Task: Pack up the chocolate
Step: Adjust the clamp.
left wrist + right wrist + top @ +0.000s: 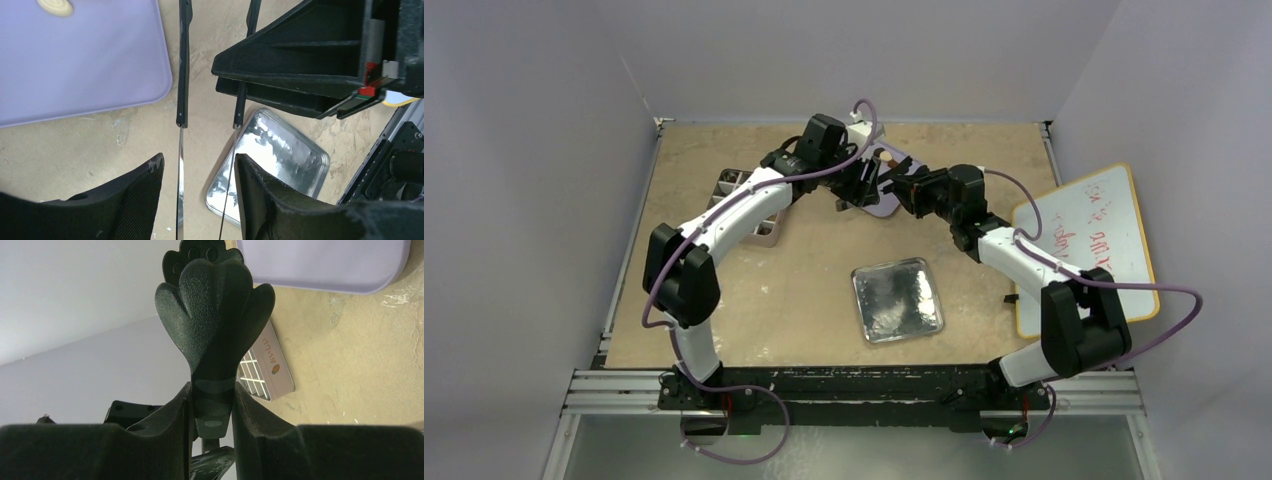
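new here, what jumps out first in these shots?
Both arms meet at the table's far middle over a lavender tray, the right gripper clamped on black tweezers whose two prongs run between the left gripper's open fingers. A shiny metal tray sits mid-table, a whiteboard at right.

From above, most of the purple tray (885,209) was covered, and anything on it was too small to tell. The left wrist view cut 1 cream chocolate (55,6) at its top edge and the black tweezers (183,75) at both top and bottom, tips unseen. In the right wrist view their paw-shaped tips hid part of the divided box (272,367).
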